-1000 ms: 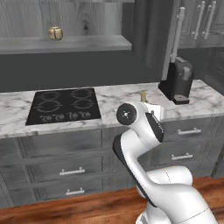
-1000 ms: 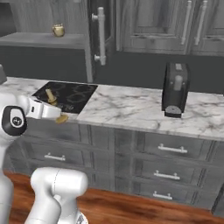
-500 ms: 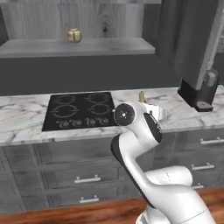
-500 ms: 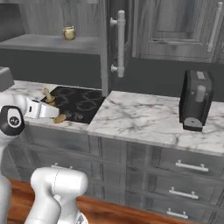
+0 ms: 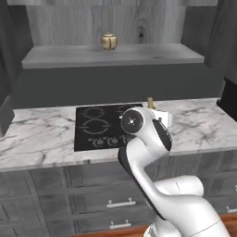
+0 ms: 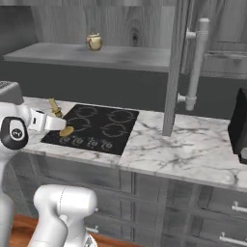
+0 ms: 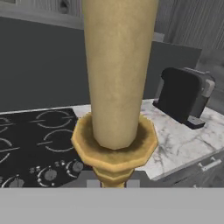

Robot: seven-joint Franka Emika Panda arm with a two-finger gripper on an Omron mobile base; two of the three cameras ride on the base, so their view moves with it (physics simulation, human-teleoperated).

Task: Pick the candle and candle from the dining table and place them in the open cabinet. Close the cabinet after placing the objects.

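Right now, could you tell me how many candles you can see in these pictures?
1: a yellow candle in a gold holder, held in the claw above the cooktop. A second may be out of sight; the thing on the shelf is a lidded jar.

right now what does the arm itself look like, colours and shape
The arm is glossy white with fat, rounded links and dark seams at the joints. One joint ends in a black round cap with a small pale centre. No cables show, but the cap has a small white marking.
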